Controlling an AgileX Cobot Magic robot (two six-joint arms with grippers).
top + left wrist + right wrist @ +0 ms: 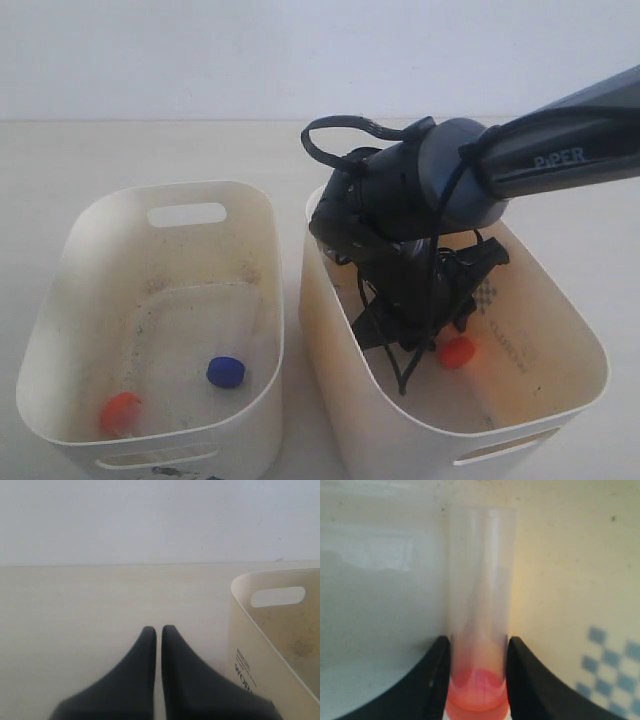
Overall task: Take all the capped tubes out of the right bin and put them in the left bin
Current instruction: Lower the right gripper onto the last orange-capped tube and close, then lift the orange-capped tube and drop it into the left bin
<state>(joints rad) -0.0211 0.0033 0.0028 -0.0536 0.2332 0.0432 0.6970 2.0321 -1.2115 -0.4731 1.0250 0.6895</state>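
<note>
Exterior view: found two cream bins side by side on a pale surface (150,150), set apart by a narrow gap. Noted the left bin (75,320) with a grey-speckled floor, holding a blue-capped tube (225,371) near the middle of the floor and an orange-capped tube (121,411) toward the front left corner, the two apart from each other. Noted the right bin (335,400) with a yellowish inside and a dotted patch (487,295) on one inner wall. Found the right arm (560,150) reaching in from the right and down into that bin, with the right gripper (425,345) low inside, at the gripped tube (457,351) and its orange cap. Confirmed in the right wrist view: right gripper (477,642) closed on the gripped tube (480,580), both fingers pressed against the clear body just above the cap, close to the bin's pale inner face. Could not tell whether lifted off the floor. Checked the left wrist view: left gripper (159,630) closed on nothing, fingers (140,670) nearly touching, held over bare surface beside the outer wall of the left bin (260,645), near its dark print (245,667).
</note>
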